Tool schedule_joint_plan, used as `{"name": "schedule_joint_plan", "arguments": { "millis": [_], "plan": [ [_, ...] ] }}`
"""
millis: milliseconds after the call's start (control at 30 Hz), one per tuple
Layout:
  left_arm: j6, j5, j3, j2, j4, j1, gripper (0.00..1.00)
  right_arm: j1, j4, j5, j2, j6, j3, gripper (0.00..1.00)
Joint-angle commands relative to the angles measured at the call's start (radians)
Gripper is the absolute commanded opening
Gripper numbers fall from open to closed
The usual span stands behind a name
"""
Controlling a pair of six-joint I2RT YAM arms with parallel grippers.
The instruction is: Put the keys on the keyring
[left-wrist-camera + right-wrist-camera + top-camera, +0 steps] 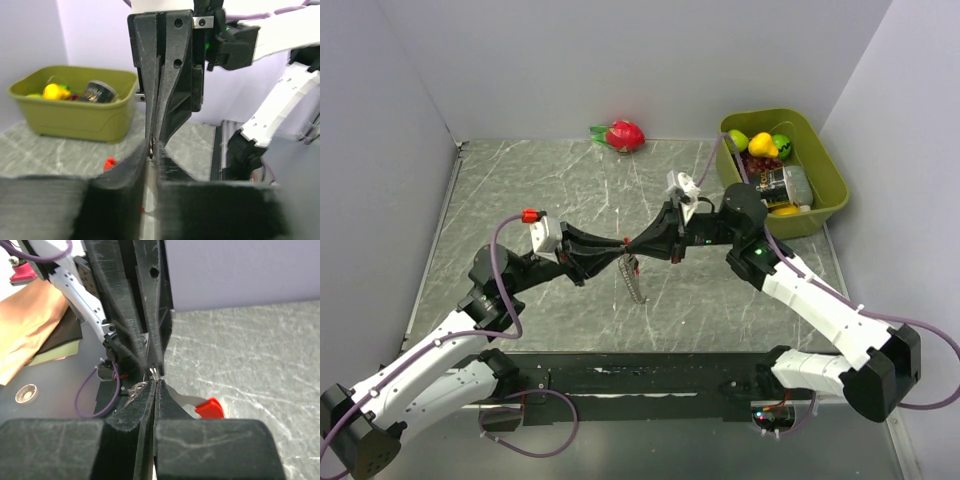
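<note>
My two grippers meet tip to tip above the middle of the table. My right gripper [634, 244] [156, 383] is shut on the keyring. A silvery strip with a bright red end [209, 408] sticks out from its jaws toward the back, and the red end also shows in the left wrist view [109, 163]. The keyring's silvery chain [635, 280] hangs below the tips. My left gripper [619, 246] [151, 153] is pinched on a tiny piece with silvery glints [154, 371], seemingly the key. Most of that piece is hidden by the fingers.
An olive green bin [828, 158] [75, 120] with fruit and a can stands at the back right. A red dragon fruit [624, 134] lies by the back wall. Walls close the left, back and right sides.
</note>
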Motion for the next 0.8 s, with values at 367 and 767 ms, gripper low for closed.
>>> {"name": "schedule_joint_plan", "arguments": {
  "millis": [367,767],
  "plan": [
    [0.121,-0.442,0.075,-0.192,-0.352,-0.011,0.99,0.006,-0.143,0.092,0.037,-0.115,-0.146,0.00],
    [0.120,-0.471,0.044,-0.209,-0.387,-0.011,0.96,0.006,-0.172,0.130,0.206,-0.115,-0.177,0.00]
  ]
}}
